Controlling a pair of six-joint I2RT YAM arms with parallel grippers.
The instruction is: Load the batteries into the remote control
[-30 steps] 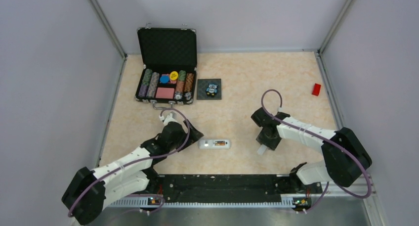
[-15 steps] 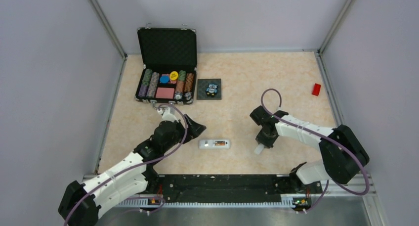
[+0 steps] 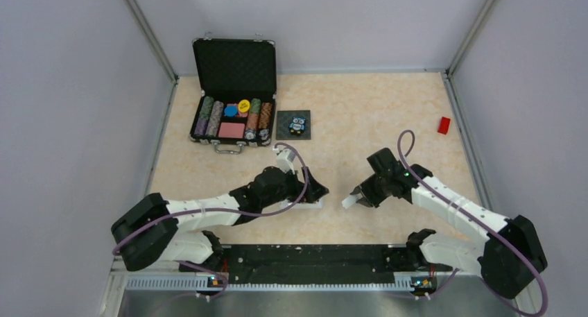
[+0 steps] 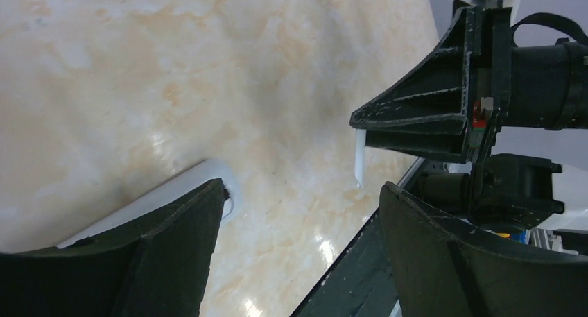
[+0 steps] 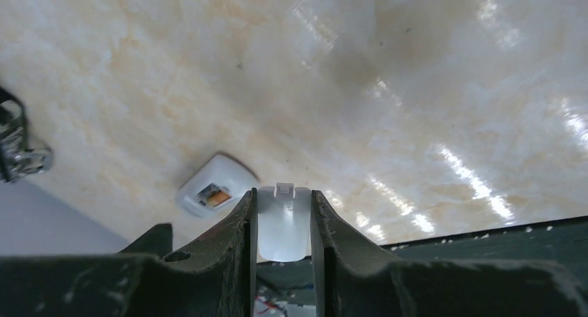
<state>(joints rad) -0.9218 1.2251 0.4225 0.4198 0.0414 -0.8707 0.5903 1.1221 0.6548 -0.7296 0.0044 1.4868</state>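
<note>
Left arm: swung right since a second ago; the left gripper (image 3: 315, 192) now sits over the remote, where before it was off to the remote's left.
Right arm: pulled its elbow outward and turned the right gripper (image 3: 359, 193) to face the remote, near it but apart.
Remote: (image 5: 222, 175) lies flat on the worktop (image 3: 388, 116), in the same spot as before and between the two grippers.
Left gripper state: spread wide and holding nothing. Both fingers are well above the remote (image 4: 173, 189), not touching it.
Right gripper state: closed on a small white cover (image 5: 283, 223), pinched by its edges.
Meaning: the arms have closed in, probably so the left can steady the remote while the right fits the cover.
Battery: an orange-copper battery (image 5: 216, 196) shows in the remote's open end. The dark one I cannot make out.
Top view only: shows how the arms are laid out, but the left gripper hides most of the remote.
Right wrist only: shows the open compartment.
Left wrist only: shows the cover (image 4: 359, 157) edge-on, hanging clear of the worktop.
</note>
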